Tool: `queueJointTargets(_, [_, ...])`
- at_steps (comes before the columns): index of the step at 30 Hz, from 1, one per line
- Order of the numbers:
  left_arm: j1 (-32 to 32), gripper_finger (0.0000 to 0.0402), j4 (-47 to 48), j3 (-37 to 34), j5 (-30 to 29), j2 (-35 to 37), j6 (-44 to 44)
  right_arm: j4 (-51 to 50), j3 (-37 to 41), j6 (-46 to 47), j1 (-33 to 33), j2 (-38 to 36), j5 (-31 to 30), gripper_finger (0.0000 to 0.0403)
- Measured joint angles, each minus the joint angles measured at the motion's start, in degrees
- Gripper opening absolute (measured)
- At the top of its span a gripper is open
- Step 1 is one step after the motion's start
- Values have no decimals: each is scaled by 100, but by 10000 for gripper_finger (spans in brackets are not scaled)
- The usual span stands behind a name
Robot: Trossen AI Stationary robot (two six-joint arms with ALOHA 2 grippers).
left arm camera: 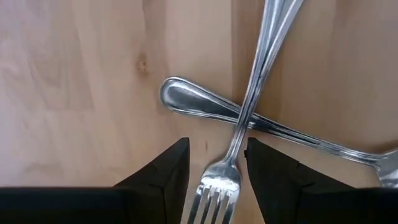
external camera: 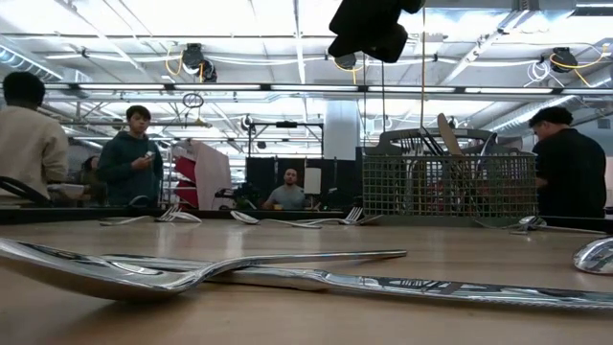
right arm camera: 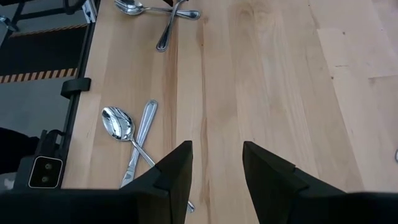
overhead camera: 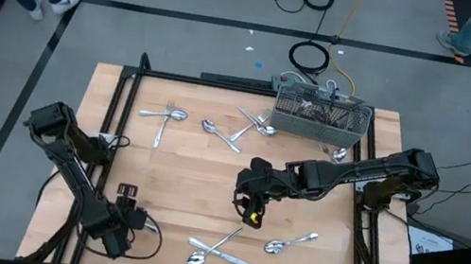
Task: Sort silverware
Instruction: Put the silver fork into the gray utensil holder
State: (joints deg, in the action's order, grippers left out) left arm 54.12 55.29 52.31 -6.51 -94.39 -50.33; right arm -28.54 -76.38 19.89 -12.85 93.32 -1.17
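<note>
While the right gripper [overhead camera: 251,210] hangs open over bare mid-table, the left gripper [left arm camera: 214,168], fingers apart, straddles the fork [left arm camera: 249,106], whose handle runs straight ahead, crossing a spoon [left arm camera: 249,118] at the table's near edge.

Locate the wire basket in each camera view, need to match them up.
High view: basket at the far edge of the table, right of centre.
Low view: basket right of centre, at the back.
Left wrist view: not in it; a fork lies between the left gripper's open jaws.
Right wrist view: not in it; the right gripper is over bare wood.
Shared landmark: the wooden table, in all four.
</note>
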Motion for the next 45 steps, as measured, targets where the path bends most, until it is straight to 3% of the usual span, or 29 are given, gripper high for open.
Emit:
queueJointTargets(11, [-15, 151, -623, -270, 258, 7, 134, -6, 0, 45, 1, 0, -2, 132])
queueJointTargets(24, [-15, 12, -661, -281, 258, 7, -44, 0, 0, 111, -1, 0, -4, 132])
queueJointTargets(41, [-17, 8, 61, 504, 304, 90, -183, 0, 0, 143, -39, 0, -2, 132])
queueJointTargets(45, [-15, 8, 71, 809, -227, 345, -185, 0, 0, 60, -39, 0, -2, 132])
